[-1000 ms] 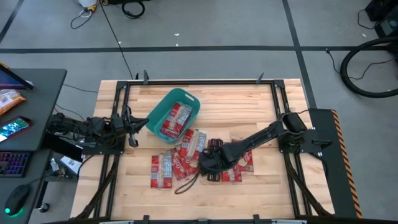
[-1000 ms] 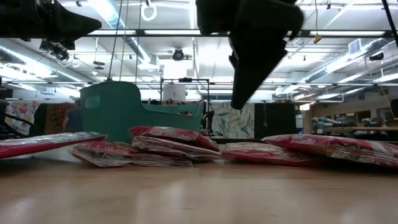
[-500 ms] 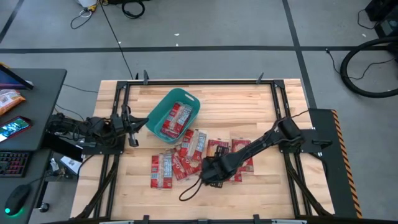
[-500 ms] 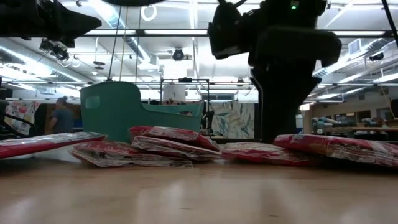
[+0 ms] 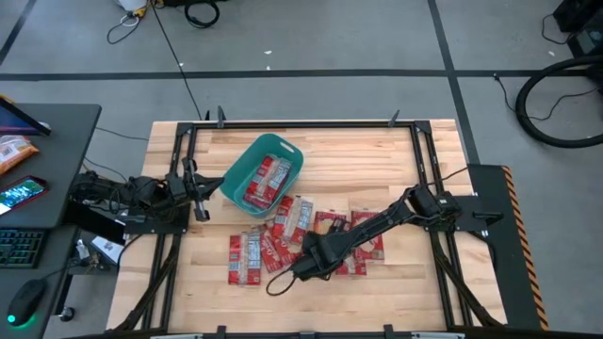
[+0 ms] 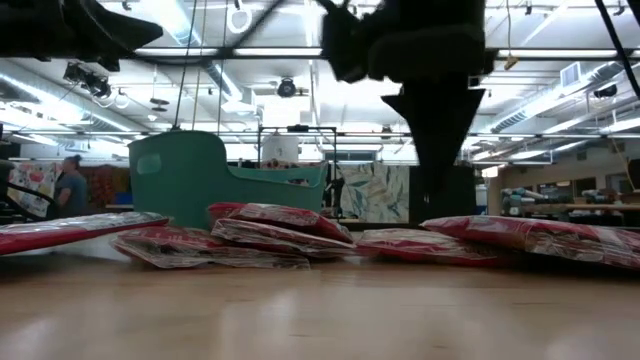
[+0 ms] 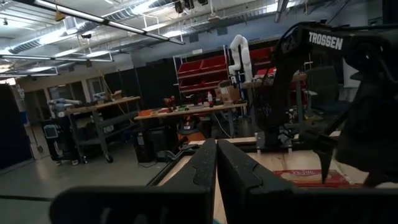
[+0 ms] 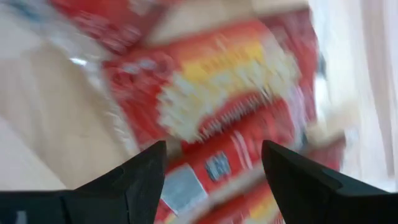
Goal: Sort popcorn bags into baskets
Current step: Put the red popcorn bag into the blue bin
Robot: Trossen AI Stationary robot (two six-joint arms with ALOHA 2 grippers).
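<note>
The teal basket [image 5: 237, 174] stands at the table's far left of centre with popcorn bags [image 5: 267, 179] inside; it also shows in the low view [image 6: 185, 175]. Several red popcorn bags [image 5: 247, 256] lie flat and partly overlapping on the wood in the middle, as the low view [image 6: 270, 225] also shows. My right gripper [image 5: 311, 261] is open, low over the bags near the heap's near side; in its wrist view [image 8: 214, 155] a red bag [image 8: 217, 93] fills the space between the fingers. My left gripper [image 5: 201, 195] is shut and empty at the table's left edge. My right gripper's open fingers [image 8: 140, 180] point down over a popcorn bag [image 8: 217, 93]. The view is blurred, and I cannot tell whether they touch it.
Metal frame rails [image 5: 179, 179] run along the table's left, right and far edges. A black cable loop [image 5: 278, 281] hangs from the right arm near the bags. A desk [image 5: 47, 160] with an orange snack packet [image 5: 14, 151] stands off the table's left.
My right gripper has turned and shifted a little sideways, staying low over the bags. The bags and basket have stayed where they were.
</note>
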